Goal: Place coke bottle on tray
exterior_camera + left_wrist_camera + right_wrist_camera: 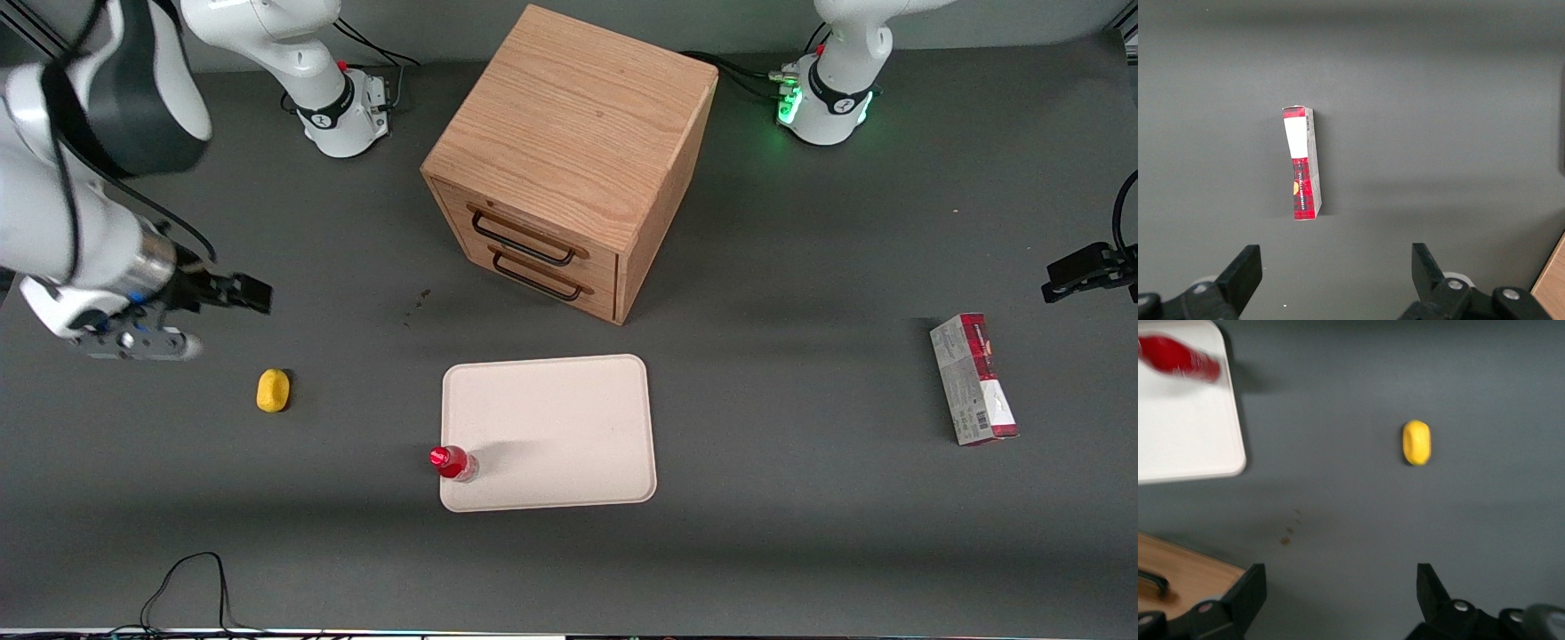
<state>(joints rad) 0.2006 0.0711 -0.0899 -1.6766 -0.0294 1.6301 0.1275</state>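
Coke bottle (453, 462) stands upright on the tray (569, 418), just inside the rim at the corner nearest the front camera on the working arm's side, so the placing itself looks done. End effector (233, 292) hangs above the bare counter (800, 533) toward the working arm's end, well apart from bottle and tray, fingers (1245, 597) spread with nothing between them. Step in hand reads as the retreat after release; judging by this, the next move only calls for clearing the arm away without swinging over the tray. Bottle sits close to the rim, so a bump could tip it off. Yellow lemon-shaped lump (273, 390) lies on the counter beside the tray, near the end effector. Wooden drawer box (569, 160) stands farther from the front camera than the tray. Red-and-grey carton (973, 380) lies toward the parked arm's end. Nothing blocks the way.
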